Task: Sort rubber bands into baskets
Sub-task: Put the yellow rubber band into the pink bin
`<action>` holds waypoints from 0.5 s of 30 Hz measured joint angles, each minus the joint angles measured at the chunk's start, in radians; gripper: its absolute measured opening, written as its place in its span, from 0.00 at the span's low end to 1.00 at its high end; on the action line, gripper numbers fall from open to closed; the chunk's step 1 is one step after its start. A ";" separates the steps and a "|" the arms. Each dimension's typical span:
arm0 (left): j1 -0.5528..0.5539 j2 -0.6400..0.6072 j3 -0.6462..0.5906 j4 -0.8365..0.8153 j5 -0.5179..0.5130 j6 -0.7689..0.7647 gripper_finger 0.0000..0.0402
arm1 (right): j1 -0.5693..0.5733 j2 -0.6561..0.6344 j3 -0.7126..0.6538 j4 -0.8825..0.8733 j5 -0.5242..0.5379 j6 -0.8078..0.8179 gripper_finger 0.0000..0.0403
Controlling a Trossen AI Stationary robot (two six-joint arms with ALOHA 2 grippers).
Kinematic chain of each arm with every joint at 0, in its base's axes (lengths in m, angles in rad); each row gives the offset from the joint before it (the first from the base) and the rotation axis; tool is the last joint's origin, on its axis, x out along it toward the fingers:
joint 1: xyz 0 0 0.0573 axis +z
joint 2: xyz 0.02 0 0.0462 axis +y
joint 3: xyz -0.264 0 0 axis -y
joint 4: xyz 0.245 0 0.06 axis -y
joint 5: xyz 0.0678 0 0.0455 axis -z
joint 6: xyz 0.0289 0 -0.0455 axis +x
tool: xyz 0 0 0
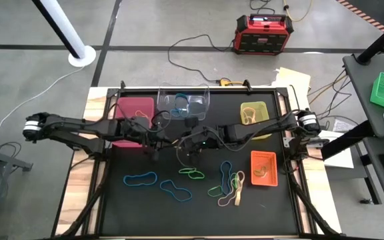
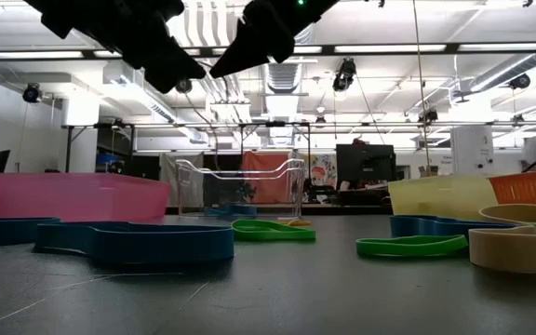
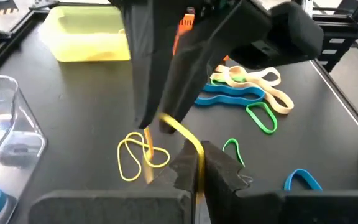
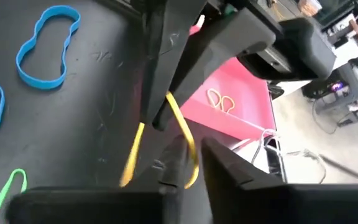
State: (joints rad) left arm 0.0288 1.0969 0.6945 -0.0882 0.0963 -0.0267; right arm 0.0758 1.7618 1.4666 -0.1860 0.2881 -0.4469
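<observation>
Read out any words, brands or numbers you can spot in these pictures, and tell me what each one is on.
No text here can be read.
Red-and-black plastic power box on the floor beyond the table: any markings on it are too small to read.
Colourful poster-like patch in the room behind the table: too blurred to read.

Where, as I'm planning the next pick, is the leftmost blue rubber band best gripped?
Pinch one long side of the blue rubber band near its middle, from straight above: it lies flat on the black mat, so jaws must straddle the strand.
</observation>
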 joint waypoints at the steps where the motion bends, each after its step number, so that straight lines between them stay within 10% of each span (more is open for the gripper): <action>1: 0.000 0.000 0.005 -0.005 0.000 0.002 0.00 | -0.004 0.000 0.000 0.000 0.000 0.015 0.15; 6: 0.000 -0.020 0.069 -0.193 -0.049 -0.012 0.00 | -0.034 -0.004 0.000 -0.012 0.002 0.085 0.32; 15: 0.007 -0.041 0.294 -1.074 -0.567 -0.319 0.00 | -0.071 -0.021 -0.001 -0.084 0.003 0.183 0.47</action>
State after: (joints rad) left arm 0.0354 1.0555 0.9887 -1.1625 -0.4711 -0.3458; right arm 0.0045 1.7412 1.4658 -0.2700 0.2913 -0.2640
